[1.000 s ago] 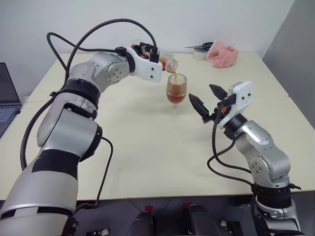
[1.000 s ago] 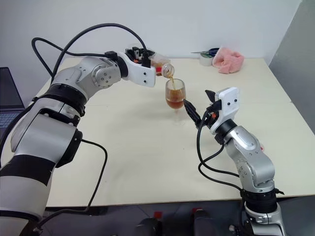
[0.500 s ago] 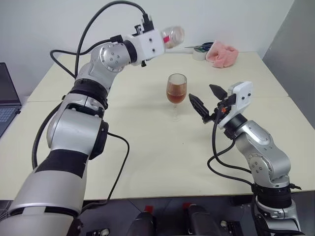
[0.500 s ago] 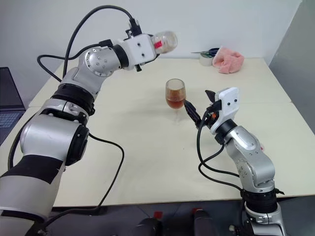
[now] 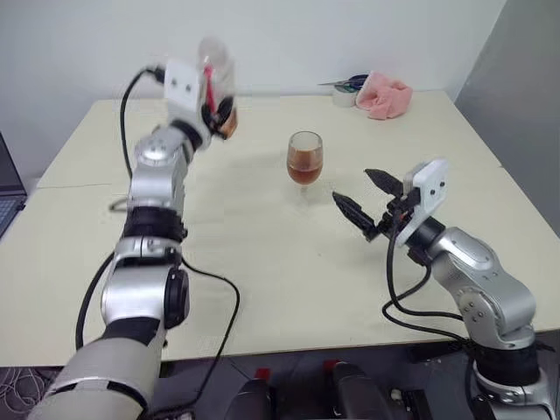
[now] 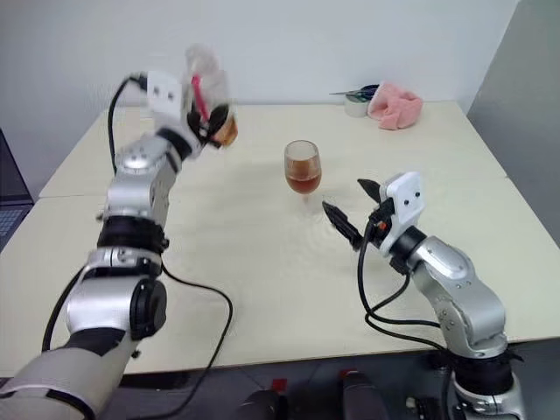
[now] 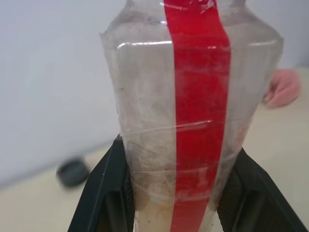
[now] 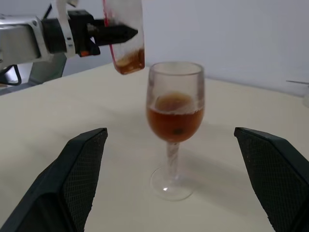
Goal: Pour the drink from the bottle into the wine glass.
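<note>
Left gripper [image 5: 213, 103] clamped on bottle [image 5: 216, 83], upright, far left. Right gripper [image 5: 360, 196] wide open near wine glass [image 5: 304, 162], half full

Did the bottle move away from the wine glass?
Yes. The bottle, shut in the left gripper, was tipped over the wine glass a second ago. Now it is upright, off to the glass's left, above the table.
</note>
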Robot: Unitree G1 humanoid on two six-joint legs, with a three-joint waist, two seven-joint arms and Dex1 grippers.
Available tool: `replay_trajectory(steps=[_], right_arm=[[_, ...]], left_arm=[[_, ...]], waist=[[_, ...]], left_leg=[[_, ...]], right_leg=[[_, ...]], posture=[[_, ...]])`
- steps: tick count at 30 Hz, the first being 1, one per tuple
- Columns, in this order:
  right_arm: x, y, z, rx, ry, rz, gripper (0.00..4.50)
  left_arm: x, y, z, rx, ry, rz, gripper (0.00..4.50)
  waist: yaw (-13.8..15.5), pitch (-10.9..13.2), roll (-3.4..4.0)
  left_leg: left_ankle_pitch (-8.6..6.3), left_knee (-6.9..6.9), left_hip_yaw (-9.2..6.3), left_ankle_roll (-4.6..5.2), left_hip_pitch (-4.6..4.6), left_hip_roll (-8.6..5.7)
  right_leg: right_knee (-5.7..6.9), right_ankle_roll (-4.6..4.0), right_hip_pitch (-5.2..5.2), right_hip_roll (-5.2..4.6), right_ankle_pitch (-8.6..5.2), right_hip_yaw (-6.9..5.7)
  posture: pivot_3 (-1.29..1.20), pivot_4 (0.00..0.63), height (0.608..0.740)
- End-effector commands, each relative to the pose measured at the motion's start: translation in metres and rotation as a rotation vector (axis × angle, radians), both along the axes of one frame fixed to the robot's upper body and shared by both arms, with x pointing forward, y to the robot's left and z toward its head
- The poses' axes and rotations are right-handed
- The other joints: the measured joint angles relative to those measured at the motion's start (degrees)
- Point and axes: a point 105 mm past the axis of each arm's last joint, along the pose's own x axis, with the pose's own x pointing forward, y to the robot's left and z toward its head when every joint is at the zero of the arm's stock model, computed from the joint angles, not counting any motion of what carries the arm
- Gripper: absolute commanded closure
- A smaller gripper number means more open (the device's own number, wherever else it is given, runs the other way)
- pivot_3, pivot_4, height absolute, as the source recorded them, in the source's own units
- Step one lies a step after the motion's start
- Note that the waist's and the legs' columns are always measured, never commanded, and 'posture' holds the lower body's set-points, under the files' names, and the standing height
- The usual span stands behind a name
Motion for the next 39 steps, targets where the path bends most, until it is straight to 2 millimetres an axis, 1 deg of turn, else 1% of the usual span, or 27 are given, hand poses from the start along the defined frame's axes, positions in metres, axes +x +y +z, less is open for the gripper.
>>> replay_trajectory(steps=[1,3,6,11,15,22,27,32,39], right_arm=[[-0.019,0.009,0.000,-0.022,-0.009,0.100,0.00],[-0.024,0.010,-0.008,-0.045,0.004,0.117,0.00],[-0.023,0.013,-0.010,-0.036,0.006,0.116,0.00],[-0.023,0.017,-0.008,0.008,0.020,0.098,0.00],[-0.023,0.018,-0.009,0.018,0.028,0.086,0.00],[-0.019,0.018,-0.005,0.038,0.021,0.065,0.00],[-0.020,0.016,-0.007,0.029,0.025,0.074,0.00],[-0.027,0.012,-0.016,-0.012,0.064,0.122,0.00],[-0.028,0.014,-0.016,-0.015,0.069,0.157,0.00]], left_arm=[[-0.010,0.017,0.007,-0.065,-0.031,0.094,2.80],[-0.014,0.025,-0.008,-0.078,0.004,0.128,2.80],[-0.019,0.027,-0.024,-0.152,0.034,0.130,2.80],[-0.021,0.025,-0.036,-0.166,0.053,0.112,2.80],[-0.022,0.025,-0.040,-0.149,0.056,0.112,2.80],[-0.023,0.017,-0.051,-0.080,0.062,0.080,2.80],[-0.022,0.013,-0.051,-0.076,0.051,0.066,2.80],[-0.020,0.011,-0.051,-0.067,0.049,0.062,2.80],[-0.018,0.010,-0.052,-0.046,0.047,0.062,2.80]], waist=[[0.28,-0.02,-0.06],[0.57,-0.05,-0.12],[1.11,-0.08,-0.16],[1.58,-0.12,-0.22],[1.60,-0.12,-0.23],[1.59,-0.13,-0.23],[1.60,-0.13,-0.23],[1.62,-0.13,-0.23],[1.61,-0.13,-0.23]], left_leg=[[0.00,0.04,-0.04,0.00,-0.04,0.00],[0.00,0.05,-0.03,0.00,-0.04,-0.02],[0.00,0.09,-0.02,0.00,-0.04,-0.03],[0.00,0.11,0.00,-0.01,0.00,-0.02],[0.00,0.11,0.00,-0.01,0.00,-0.02],[0.00,0.10,0.01,-0.01,0.00,-0.02],[0.00,0.10,0.02,-0.01,0.00,-0.02],[0.00,0.10,-0.01,-0.01,0.01,-0.02],[0.00,0.09,-0.01,-0.01,0.03,-0.01]], right_leg=[[-0.01,0.00,0.00,0.00,0.00,-0.01],[-0.02,0.00,0.01,-0.02,0.01,0.00],[-0.02,0.01,0.03,-0.05,0.02,0.00],[-0.02,0.03,0.05,-0.05,0.05,0.00],[-0.03,0.03,0.05,-0.05,0.05,0.00],[-0.03,0.03,0.06,-0.05,0.05,0.00],[-0.04,0.03,0.06,-0.05,0.05,0.00],[-0.06,0.03,0.10,-0.05,0.05,-0.01],[-0.07,0.03,0.13,-0.04,0.05,-0.02]], posture=[[0.00,0.150,0.740],[0.00,0.150,0.740],[0.00,0.150,0.740],[0.00,0.150,0.740],[0.00,0.150,0.740],[0.00,0.150,0.740],[0.00,0.150,0.740],[0.00,0.150,0.740],[0.00,0.150,0.740]])
